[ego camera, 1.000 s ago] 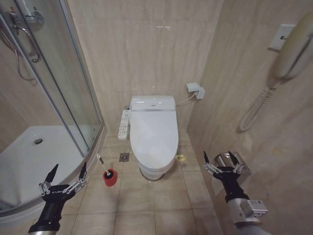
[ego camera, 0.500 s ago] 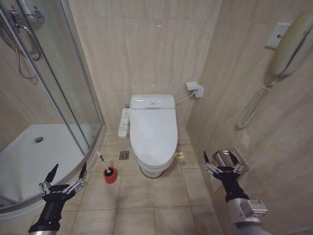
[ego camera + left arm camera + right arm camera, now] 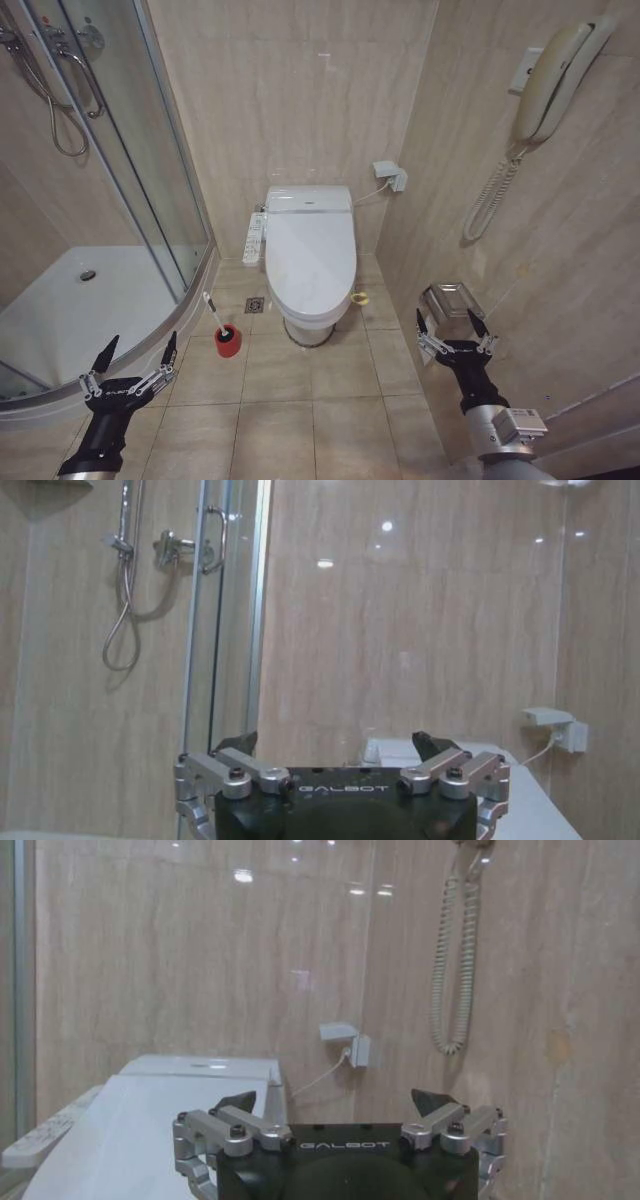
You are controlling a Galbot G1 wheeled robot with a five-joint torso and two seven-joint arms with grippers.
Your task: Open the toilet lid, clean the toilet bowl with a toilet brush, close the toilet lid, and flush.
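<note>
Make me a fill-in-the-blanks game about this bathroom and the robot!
1. The toilet lid is ____.
2. The toilet brush stands in a ____ cup on the floor.
3. The left gripper and the right gripper both hold ____.
4. The phone hangs on the ____.

Missing words: shut, red, nothing, wall

Glossy white toilet lid (image 3: 310, 262); red holder cup (image 3: 228, 343) with pale-handled toilet brush (image 3: 213, 312); beige veined wall tiles (image 3: 290, 100); cream wall phone (image 3: 548, 80); black-and-silver left gripper (image 3: 137, 358) and right gripper (image 3: 446, 327)
</note>
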